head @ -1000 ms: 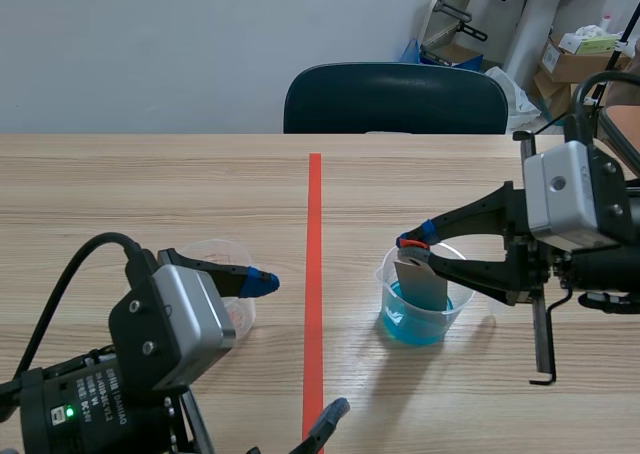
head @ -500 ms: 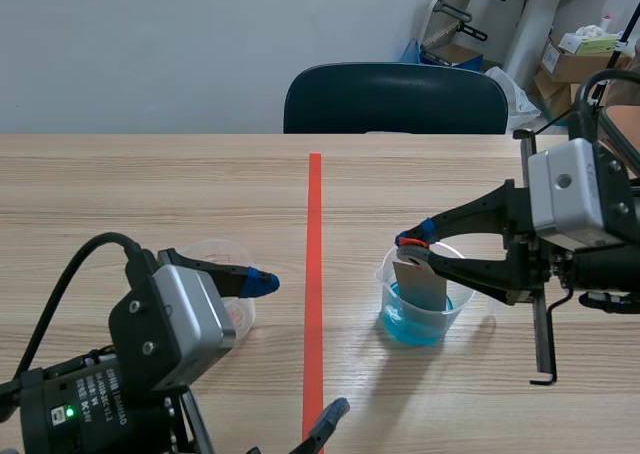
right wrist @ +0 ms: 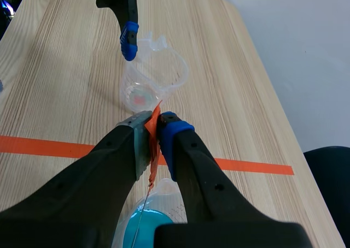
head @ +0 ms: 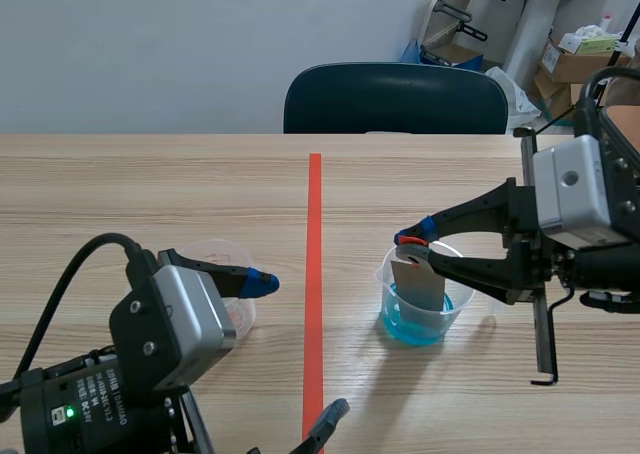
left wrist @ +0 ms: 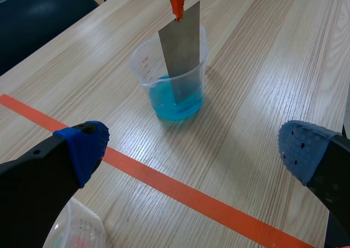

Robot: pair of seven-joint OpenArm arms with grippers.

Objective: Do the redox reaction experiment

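Note:
A clear beaker (head: pixel 440 319) of blue liquid (left wrist: pixel 176 107) stands right of the red tape line. A grey metal plate (head: pixel 419 284) stands upright in it with its lower edge in the liquid. My right gripper (head: pixel 411 241) is shut on the plate's orange-red top tab (left wrist: pixel 176 2), straight above the beaker (right wrist: pixel 164 190). My left gripper (head: pixel 298 346) is open low at the near left. Ahead of the left gripper (left wrist: pixel 194 149), the beaker (left wrist: pixel 143 59) and plate (left wrist: pixel 181 43) show. The tab (right wrist: pixel 154 149) hangs between the right gripper's (right wrist: pixel 155 118) fingers.
A second clear cup (head: pixel 243 312) with a pinkish spot on its bottom sits by my left gripper; it is also visible as the cup (right wrist: pixel 158 76) and the cup (left wrist: pixel 76 231). A dark chair (head: pixel 395 99) stands behind the table's far edge. Boxes are stacked at the back right.
The right arm's wrist has risen slightly, while the plate stays in the beaker. The left arm has not moved.

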